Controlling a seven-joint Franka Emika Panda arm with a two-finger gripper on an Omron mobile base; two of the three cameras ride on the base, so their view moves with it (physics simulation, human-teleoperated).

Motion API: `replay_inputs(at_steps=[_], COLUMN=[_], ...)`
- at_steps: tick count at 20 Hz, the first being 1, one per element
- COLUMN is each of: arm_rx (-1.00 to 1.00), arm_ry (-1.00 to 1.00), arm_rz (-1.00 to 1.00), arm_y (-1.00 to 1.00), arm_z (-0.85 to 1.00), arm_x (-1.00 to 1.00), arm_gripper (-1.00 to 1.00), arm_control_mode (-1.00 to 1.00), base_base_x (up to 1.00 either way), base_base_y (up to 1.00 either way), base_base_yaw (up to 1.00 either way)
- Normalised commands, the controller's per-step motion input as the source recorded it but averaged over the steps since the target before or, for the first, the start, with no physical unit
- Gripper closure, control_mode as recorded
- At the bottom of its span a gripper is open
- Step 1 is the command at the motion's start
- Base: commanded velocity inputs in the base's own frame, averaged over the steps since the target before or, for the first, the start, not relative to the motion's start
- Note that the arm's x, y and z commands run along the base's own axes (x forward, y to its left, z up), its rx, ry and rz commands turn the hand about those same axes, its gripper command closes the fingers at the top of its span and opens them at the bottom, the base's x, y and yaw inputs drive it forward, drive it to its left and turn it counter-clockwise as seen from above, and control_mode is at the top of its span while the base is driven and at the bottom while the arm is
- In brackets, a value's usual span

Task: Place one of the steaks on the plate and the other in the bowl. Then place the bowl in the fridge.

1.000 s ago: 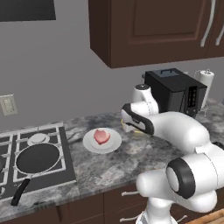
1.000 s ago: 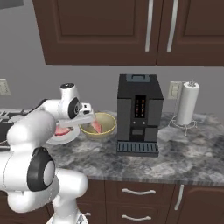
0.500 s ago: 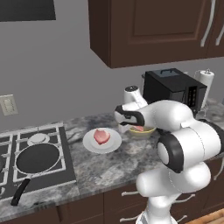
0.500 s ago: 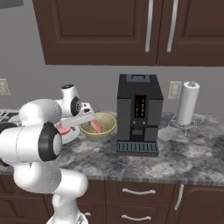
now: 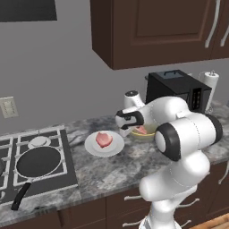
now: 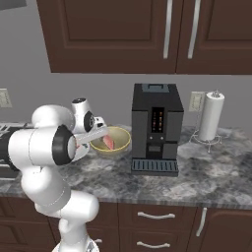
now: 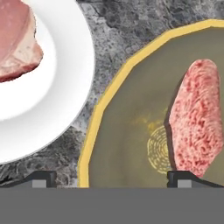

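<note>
Granite surface carries the bowl [image 7: 131,131] just beside the plate [image 7: 65,105], the bowl holding ground meat, the plate a steak [image 7: 197,122]; jaws wide, empty, apparently straddling the bowl's rim.

A grey speckled stone counter [image 6: 206,172] runs across the scene over dark brown drawers with metal handles [image 6: 152,215]. At its left end a gas stove [image 5: 40,156] carries a black frying pan [image 5: 36,163], its handle pointing near and left. A black coffee machine [image 6: 156,129] stands toward the far right of the counter, and a paper towel roll [image 6: 211,116] stands upright on a holder just right of it. Dark wooden wall cabinets [image 6: 147,34] hang above. A wall outlet [image 5: 7,107] sits on the grey wall at far left.
</note>
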Motion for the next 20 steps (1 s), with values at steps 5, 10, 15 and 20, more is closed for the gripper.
replay_inputs(at_steps=[5,10,15,20], arm_rx=[-0.01,-0.01,0.0,0.0], arm_ry=[0.0,-0.01,-0.01,0.0], arm_rz=[0.0,0.01,0.03,0.04], arm_y=[0.06,0.0,-0.01,-0.17], arm_z=[-0.19,-0.32,-0.02,0.0], arm_x=[0.0,0.0,0.0,0.01], arm_gripper=[-1.0,-1.0,1.0,1.0], arm_control_mode=[-1.0,-1.0,-1.0,-1.0], base_base_x=[0.0,0.0,0.0,0.0], base_base_y=[0.0,0.0,0.0,0.0], base_base_yaw=[0.0,0.0,0.0,0.0])
